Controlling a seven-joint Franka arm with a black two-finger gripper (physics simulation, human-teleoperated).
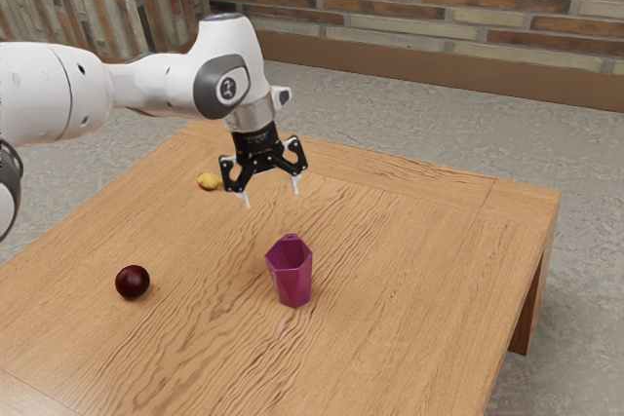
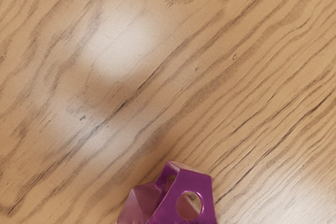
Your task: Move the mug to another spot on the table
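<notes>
The claw [image 1: 268, 192] hangs spread above the purple mug [image 1: 290, 271], which looks light, rigid and best pinched across its faceted rim.

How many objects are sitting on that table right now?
3. A purple mug stands near the middle; a dark red ball lies toward the exterior view's left; a yellow lump lies farther back, near the far edge. Nothing seems hidden.

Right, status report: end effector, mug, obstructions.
End effector open, empty, hovering above table. Purple mug upright, not gripped. Red fruit, yellow item well aside; nothing between.
</notes>
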